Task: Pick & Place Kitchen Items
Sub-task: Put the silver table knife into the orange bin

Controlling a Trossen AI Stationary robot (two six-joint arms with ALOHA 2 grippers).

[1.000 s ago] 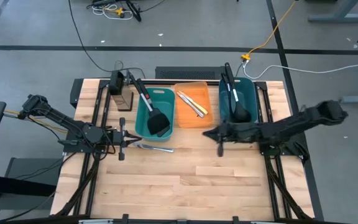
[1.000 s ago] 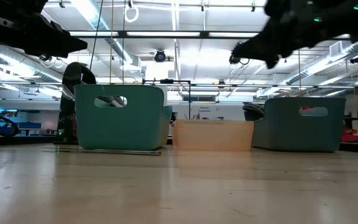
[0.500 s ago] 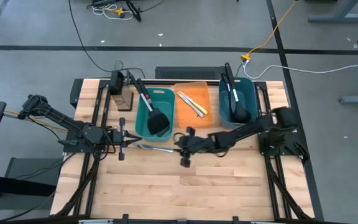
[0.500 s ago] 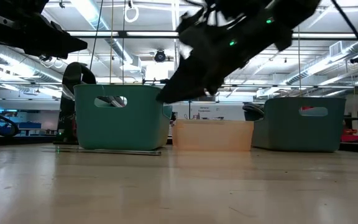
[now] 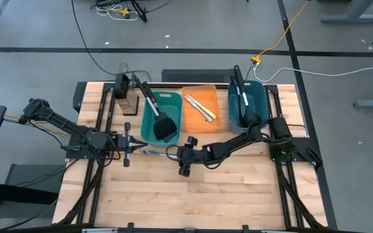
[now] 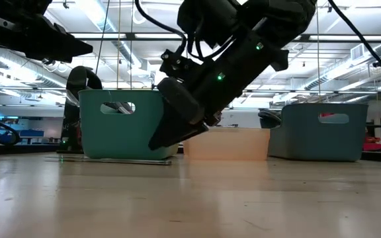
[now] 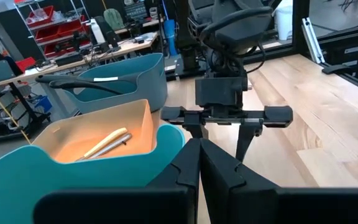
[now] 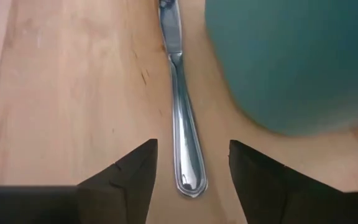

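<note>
A silver knife [image 8: 180, 118] lies flat on the wooden table beside the left teal bin [image 5: 162, 116]; it also shows in the high view [image 5: 153, 152]. My right gripper [image 8: 191, 180] hangs open and tilted down just over the knife's handle end, one finger on either side, touching nothing. It also shows at the table's middle [image 5: 176, 155]. That bin holds a black spatula [image 5: 162, 123]. The orange bin [image 5: 201, 107] holds knives, and the right teal bin [image 5: 248, 107] holds black utensils. My left gripper [image 5: 127, 144] waits shut at the table's left.
The three bins stand in a row along the far half of the table. The left teal bin's wall [image 8: 291, 62] is close beside the knife. A black box [image 5: 125, 97] stands at the far left. The near half of the table [image 5: 193, 200] is bare wood.
My right gripper has swung from near the right teal bin toward the table's left, sinking and tipping downward. It now stands low over the knife by the left teal bin, and its fingers have spread open. The knife has not moved.
</note>
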